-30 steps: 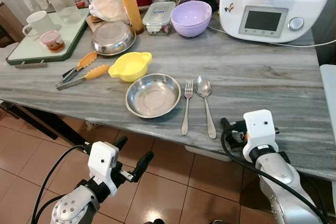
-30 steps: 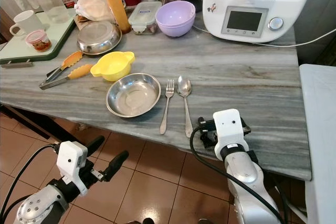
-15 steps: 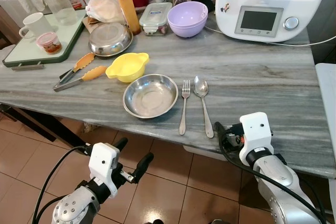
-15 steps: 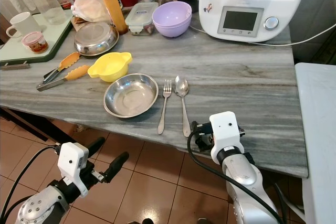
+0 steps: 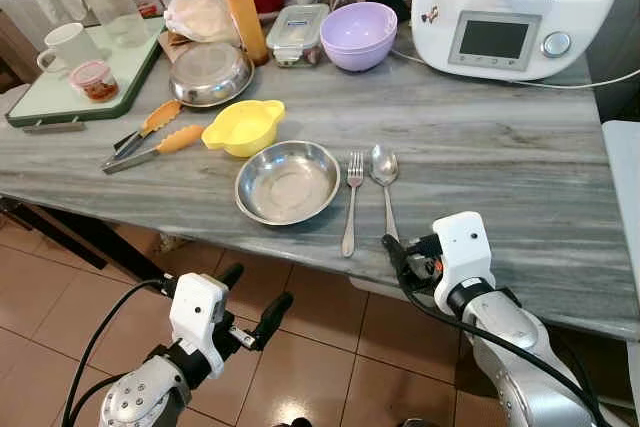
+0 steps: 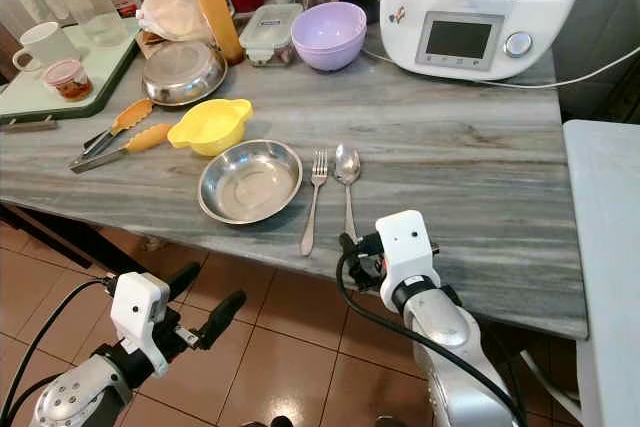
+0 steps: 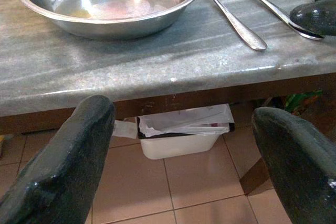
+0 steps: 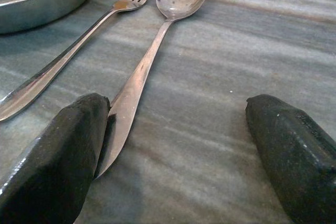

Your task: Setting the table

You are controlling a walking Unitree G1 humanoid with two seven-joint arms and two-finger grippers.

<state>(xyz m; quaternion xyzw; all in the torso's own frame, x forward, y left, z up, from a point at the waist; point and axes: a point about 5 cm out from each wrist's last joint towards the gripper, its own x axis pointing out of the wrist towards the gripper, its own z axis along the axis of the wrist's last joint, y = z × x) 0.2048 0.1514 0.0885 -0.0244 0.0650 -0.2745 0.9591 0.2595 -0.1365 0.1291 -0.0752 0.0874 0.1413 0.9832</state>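
A steel bowl [image 5: 288, 182], fork [image 5: 351, 203] and spoon [image 5: 385, 192] lie side by side.

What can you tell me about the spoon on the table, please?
The spoon looks like polished steel: an oval bowl facing up and a long slim handle. It lies flat on the grey table, handle toward the near edge, beside the fork without touching it. One black finger of the open right gripper touches its handle end.
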